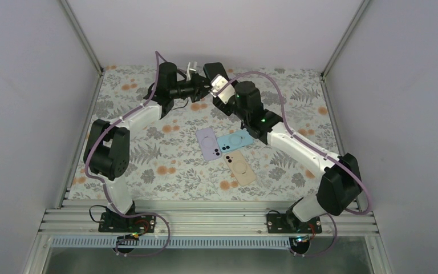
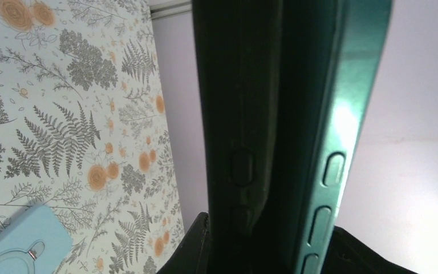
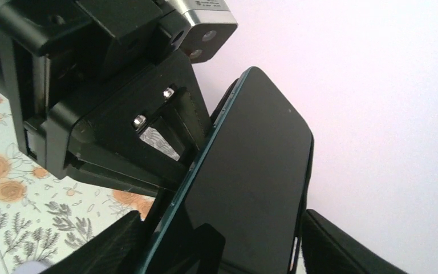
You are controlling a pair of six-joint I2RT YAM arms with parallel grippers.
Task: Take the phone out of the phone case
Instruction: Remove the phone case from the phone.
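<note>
Both grippers meet above the back of the table. The phone [image 3: 251,177] has a black screen and a teal-green edge [image 2: 342,131]. The dark phone case [image 2: 234,114] stands beside it, split away from the phone along the side that shows. My left gripper [image 2: 279,251] is shut, with the case and the phone between its fingers [image 2: 197,245]. My right gripper [image 3: 222,245] is open around the phone's sides, screen toward its camera. In the top view the left gripper [image 1: 204,84] holds the dark phone [image 1: 214,70] in the air, the right gripper open around it.
Three other cases lie flat mid-table: purple [image 1: 208,142], light blue [image 1: 234,140] and beige [image 1: 240,166]. The light blue one also shows in the left wrist view [image 2: 17,242]. White walls enclose the floral table [image 1: 148,165] close behind the grippers.
</note>
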